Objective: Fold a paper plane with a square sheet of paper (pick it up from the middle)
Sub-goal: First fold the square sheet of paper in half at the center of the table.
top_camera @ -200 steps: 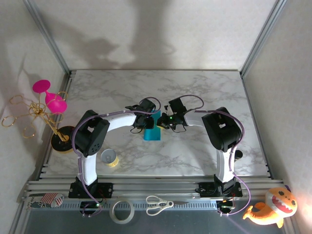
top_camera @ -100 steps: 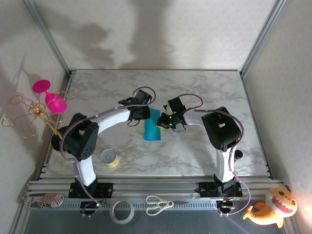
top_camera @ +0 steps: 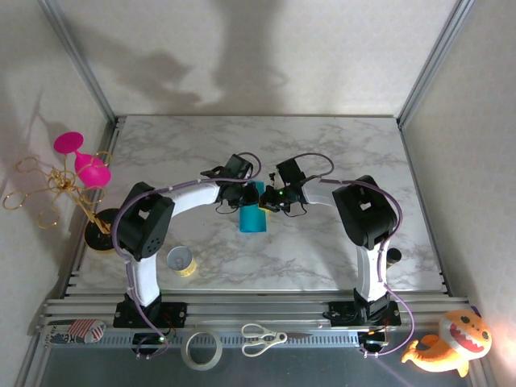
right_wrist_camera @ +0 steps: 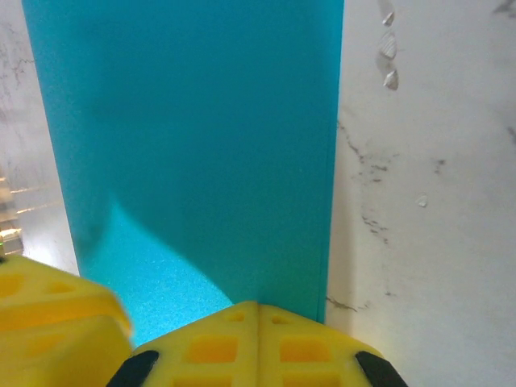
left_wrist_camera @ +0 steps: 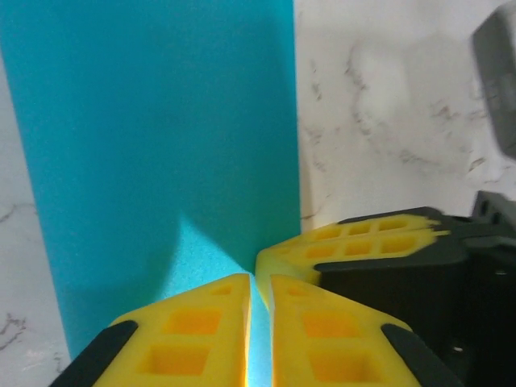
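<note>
The square sheet of paper [top_camera: 251, 216] lies folded into a narrow teal-blue strip in the middle of the marble table [top_camera: 339, 153]. Both grippers meet near the middle of its length. My left gripper [top_camera: 241, 193] stands with its yellow fingers [left_wrist_camera: 193, 322] almost together, tips a little above the paper [left_wrist_camera: 153, 137], a hairline gap showing teal between them. My right gripper [top_camera: 266, 201] is shut, its tip [right_wrist_camera: 258, 310] resting on the paper [right_wrist_camera: 193, 129] near the strip's right edge. The right gripper's finger [left_wrist_camera: 355, 242] shows beside the left one, touching or nearly so.
A small yellow can sits near the left arm's base. A gold stand with pink glasses [top_camera: 81, 169] is at the left edge. Scissors [top_camera: 260, 339] and a white tape ring [top_camera: 202, 351] lie on the front rail. A plush toy [top_camera: 451, 343] sits at the front right.
The left arm swung back toward the far end of the strip and then came back beside the right gripper. The right arm and the paper have hardly moved.
</note>
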